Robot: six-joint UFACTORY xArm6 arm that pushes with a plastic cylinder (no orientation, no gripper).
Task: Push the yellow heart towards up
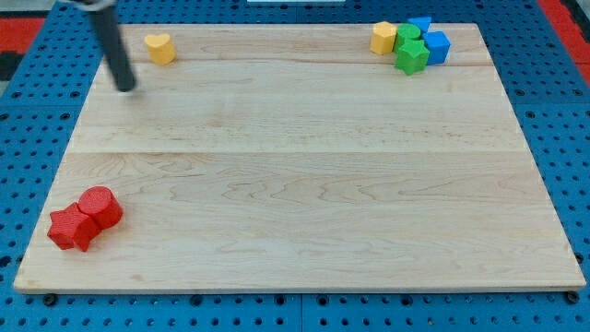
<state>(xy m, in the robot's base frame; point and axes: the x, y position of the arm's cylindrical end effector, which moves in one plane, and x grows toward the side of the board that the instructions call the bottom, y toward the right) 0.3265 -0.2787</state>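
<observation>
My rod [112, 46] — dark, straight, smooth — blunt-ended.

yellow heart [159, 47], red blocks [85, 219], pale wood board [304, 184]

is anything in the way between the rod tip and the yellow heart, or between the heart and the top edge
Nothing visible. My tip sits to the view's left of and slightly below the yellow heart, with only bare board between them. Above the heart, a narrow strip of bare board is all that remains before the top edge. All the other blocks lie far off.
</observation>
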